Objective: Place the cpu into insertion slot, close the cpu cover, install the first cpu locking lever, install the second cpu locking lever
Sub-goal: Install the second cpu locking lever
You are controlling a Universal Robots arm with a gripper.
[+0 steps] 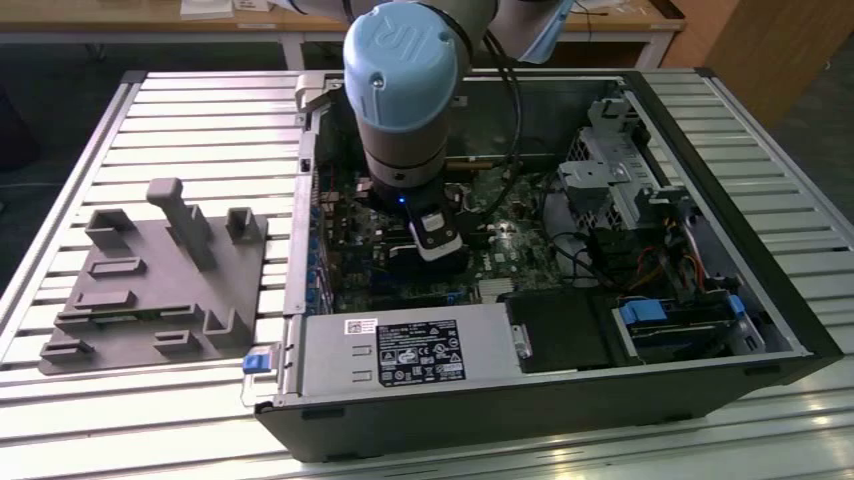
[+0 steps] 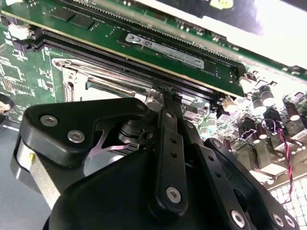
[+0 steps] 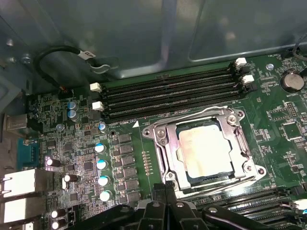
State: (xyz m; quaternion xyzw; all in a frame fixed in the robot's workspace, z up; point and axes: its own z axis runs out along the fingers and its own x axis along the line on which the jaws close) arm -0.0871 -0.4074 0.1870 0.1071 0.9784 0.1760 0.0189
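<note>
Black gripper (image 3: 165,201) fingers sit pressed together with nothing in them, low in my first wrist view. Just above them, the cpu cover (image 3: 169,148) looks shut over the cpu (image 3: 207,149). I think the levers need careful hooking.

— What sort of place have you got the arm working in?

— You're in a lab or test workshop. Your open computer case (image 1: 534,330) lies on a slatted aluminium table (image 1: 200,110), the kind used for fixturing. A grey moulded fixture tray (image 1: 154,285) sits near that table's edge on the exterior view's left, and wooden workbenches (image 1: 160,22) stand behind it.
</note>
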